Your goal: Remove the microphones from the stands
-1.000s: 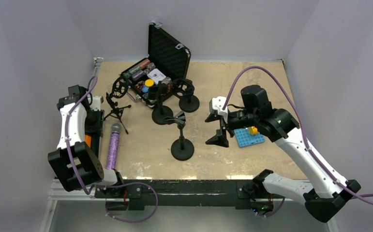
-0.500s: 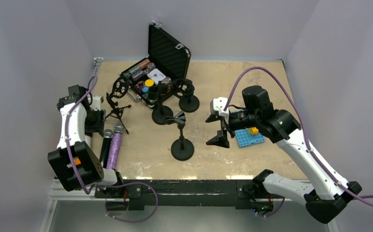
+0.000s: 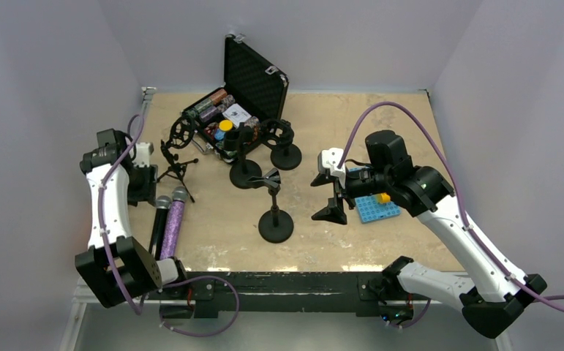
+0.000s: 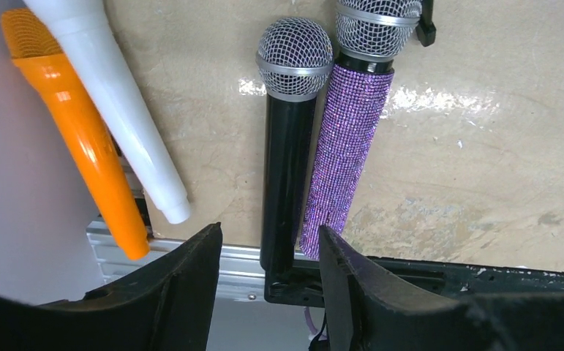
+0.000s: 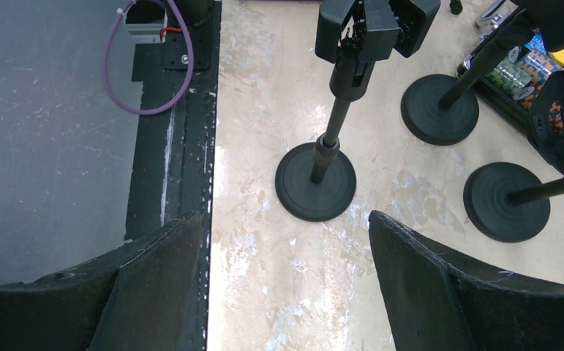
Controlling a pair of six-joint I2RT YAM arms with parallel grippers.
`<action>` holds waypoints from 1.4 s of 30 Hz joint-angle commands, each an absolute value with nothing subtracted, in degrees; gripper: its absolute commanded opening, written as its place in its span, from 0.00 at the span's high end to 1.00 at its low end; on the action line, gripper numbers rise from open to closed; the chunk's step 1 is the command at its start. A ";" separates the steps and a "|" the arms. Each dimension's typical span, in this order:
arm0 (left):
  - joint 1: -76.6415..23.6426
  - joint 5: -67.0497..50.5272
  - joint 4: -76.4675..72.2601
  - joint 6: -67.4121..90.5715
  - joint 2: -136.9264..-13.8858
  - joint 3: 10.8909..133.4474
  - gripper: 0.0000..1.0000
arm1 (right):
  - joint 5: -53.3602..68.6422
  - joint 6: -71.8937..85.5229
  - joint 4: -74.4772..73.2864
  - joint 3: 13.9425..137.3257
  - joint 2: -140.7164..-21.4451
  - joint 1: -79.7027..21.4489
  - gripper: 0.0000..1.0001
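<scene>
The black microphone (image 4: 287, 146) lies on the table (image 4: 447, 183) beside the purple microphone (image 4: 344, 146); left fingers (image 4: 183, 292) and right fingers (image 5: 440, 285) gape, empty.

Soft, even light pours down from overhead, and the pale walls (image 3: 37, 88) bounce it around. Shadows under the stand (image 5: 301, 194) are short and faint. Glare now, bright white patches on the desk (image 4: 440, 102) beside the purple microphone (image 4: 344, 146), whose sparkle catches the light. Desk surface sharp in both wrist views; the dark fingers (image 4: 176, 292) at the bottom edge go soft and blurry. The overhead view is slightly grainy.
</scene>
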State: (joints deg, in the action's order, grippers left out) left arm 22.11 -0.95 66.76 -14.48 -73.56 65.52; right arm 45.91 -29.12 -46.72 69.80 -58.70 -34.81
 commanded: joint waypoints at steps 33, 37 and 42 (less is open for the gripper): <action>22.32 -58.35 83.85 -19.43 -38.41 92.48 0.26 | 30.35 -24.90 -48.36 102.60 -82.55 -53.78 0.05; 22.32 -58.71 84.14 -19.99 -36.94 91.58 0.26 | 27.86 -25.02 -48.14 102.44 -84.99 -55.04 0.13; 22.32 -59.77 84.69 -20.66 -35.33 90.24 0.26 | 25.54 -24.79 -50.11 102.90 -88.23 -56.00 0.26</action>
